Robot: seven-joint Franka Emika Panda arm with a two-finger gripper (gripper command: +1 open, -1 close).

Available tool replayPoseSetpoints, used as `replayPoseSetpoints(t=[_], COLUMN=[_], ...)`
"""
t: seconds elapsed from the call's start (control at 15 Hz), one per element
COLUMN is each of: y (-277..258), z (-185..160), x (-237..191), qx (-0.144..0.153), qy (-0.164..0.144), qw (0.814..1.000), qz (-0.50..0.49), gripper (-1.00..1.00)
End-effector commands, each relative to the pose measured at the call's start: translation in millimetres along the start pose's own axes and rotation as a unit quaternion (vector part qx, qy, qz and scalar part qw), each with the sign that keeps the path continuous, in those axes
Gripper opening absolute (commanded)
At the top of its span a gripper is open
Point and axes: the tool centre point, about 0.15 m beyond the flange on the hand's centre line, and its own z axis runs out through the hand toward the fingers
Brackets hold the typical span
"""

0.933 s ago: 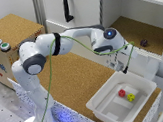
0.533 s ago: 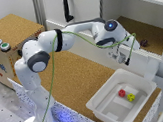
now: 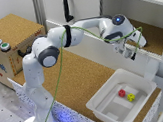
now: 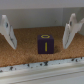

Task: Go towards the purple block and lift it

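The arm reaches into the open cabinet [image 3: 151,36], its gripper [image 3: 129,53] hovering over the cork floor inside. In the wrist view the purple block [image 4: 47,44] sits on that cork between the two fingers [image 4: 72,27], which stand wide apart and touch nothing. The approach looks nearly done: the block is lined up between the jaws but not yet grasped. The next move calls for a short descent until the fingers flank the block, then a squeeze and a straight lift. A red block [image 3: 121,93] and a yellow block [image 3: 131,97] lie in the white tray [image 3: 101,101], below the cabinet and out of play.
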Motion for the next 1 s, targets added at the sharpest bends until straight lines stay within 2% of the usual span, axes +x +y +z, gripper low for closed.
replayPoseSetpoints(t=[0.0, 0.47, 0.53, 0.93], y=[17.8, 18.4, 19.3, 21.0], z=[34.4, 54.1, 59.9, 56.0], x=[39.0, 46.7, 41.9, 38.4], qx=[0.052, 0.064, 0.062, 0.069], qy=[-0.065, -0.066, -0.066, -0.048], qw=[0.996, 0.996, 0.996, 0.996], qz=[-0.01, -0.014, -0.011, -0.006], gripper=[1.0, 1.0, -1.0, -1.0])
